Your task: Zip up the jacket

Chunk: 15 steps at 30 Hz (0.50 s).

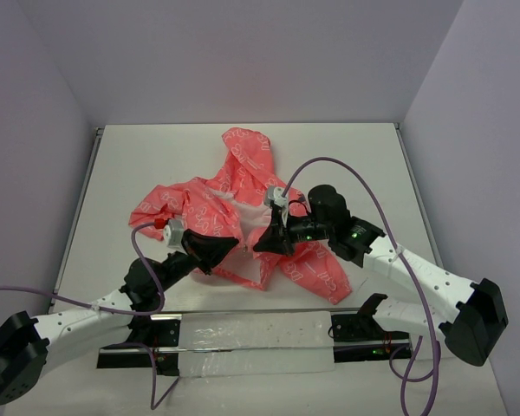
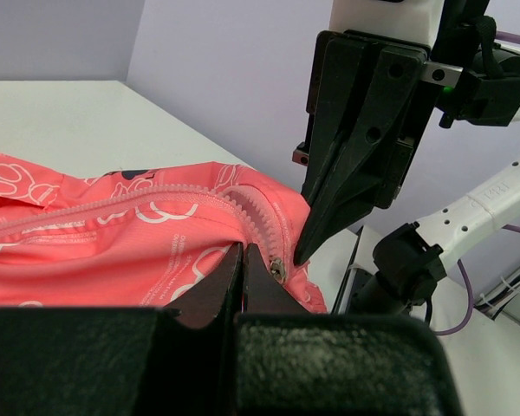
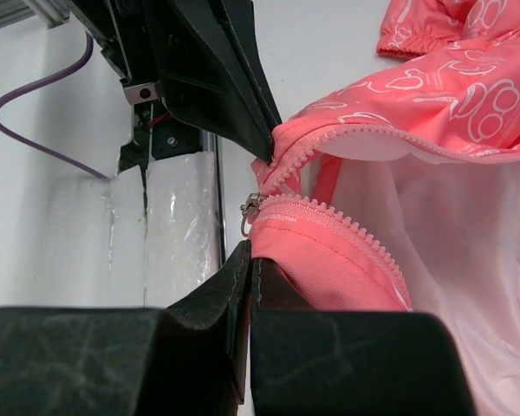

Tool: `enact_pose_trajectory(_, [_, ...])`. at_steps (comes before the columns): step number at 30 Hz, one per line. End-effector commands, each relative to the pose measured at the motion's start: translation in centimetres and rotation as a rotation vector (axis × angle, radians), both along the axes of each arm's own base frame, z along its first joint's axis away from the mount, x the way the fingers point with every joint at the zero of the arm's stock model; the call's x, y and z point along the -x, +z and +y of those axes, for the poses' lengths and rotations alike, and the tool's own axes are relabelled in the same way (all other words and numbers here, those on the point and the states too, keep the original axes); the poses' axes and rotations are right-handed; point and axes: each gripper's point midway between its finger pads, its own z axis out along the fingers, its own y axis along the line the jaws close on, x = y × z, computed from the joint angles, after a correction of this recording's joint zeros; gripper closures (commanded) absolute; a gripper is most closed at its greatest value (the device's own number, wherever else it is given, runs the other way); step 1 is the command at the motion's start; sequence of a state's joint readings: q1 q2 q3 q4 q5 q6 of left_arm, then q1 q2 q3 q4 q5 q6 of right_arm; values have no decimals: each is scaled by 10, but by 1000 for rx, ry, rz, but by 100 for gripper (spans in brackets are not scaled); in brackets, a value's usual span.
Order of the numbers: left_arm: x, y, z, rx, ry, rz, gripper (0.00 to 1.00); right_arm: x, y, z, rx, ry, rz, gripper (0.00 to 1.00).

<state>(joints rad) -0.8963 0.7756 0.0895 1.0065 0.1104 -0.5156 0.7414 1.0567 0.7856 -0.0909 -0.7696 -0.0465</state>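
The coral-pink jacket (image 1: 234,204) lies on the table with its hood to the far side and its front open, pale lining (image 3: 468,243) showing. My left gripper (image 1: 232,252) is shut on the jacket's left front edge at the hem (image 2: 243,251). My right gripper (image 1: 256,247) is shut on the right front edge just below the zipper's lower end (image 3: 249,251). The two grippers are tip to tip, holding the lower ends of the zipper rows close together. The metal zipper slider (image 2: 279,270) sits at the bottom of the right row (image 3: 252,208).
A shiny clear strip (image 1: 260,334) on a metal rail runs along the near table edge between the arm bases. Purple cables (image 1: 347,169) loop over both arms. Grey walls close the table at the back and sides.
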Motion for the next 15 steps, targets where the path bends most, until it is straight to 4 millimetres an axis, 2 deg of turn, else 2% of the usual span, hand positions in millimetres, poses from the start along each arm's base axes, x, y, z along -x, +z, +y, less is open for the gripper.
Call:
enact_pose_trajectory(1, [5,32,1,75,-13,-66,100,-7,29,5,-62,9,-71,100])
enact_pose_trajectory(15, [10,32,2,75,-32,-71,100,-9,36,7,-84,2,-79,100])
